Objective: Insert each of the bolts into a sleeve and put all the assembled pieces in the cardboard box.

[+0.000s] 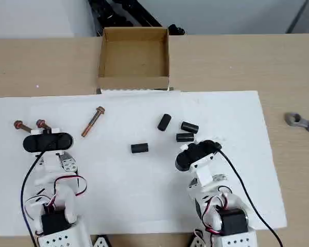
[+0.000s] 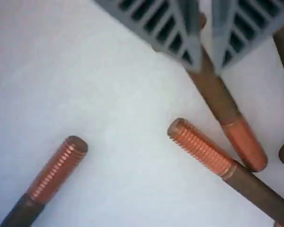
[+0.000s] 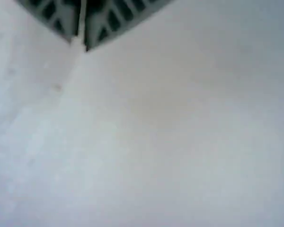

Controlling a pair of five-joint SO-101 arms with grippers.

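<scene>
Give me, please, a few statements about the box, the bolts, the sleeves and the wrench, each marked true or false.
1. The cardboard box has nothing in it. True.
2. Four black sleeves lie on the white sheet. True.
3. One bolt already sits inside a sleeve. False: the three bolts lie bare, apart from the sleeves.
4. The wrench lies on the white sheet. False: it lies on the bare table beside the sheet.
5. The right gripper holds a sleeve. False: its fingers are shut on nothing, over bare sheet.
</scene>
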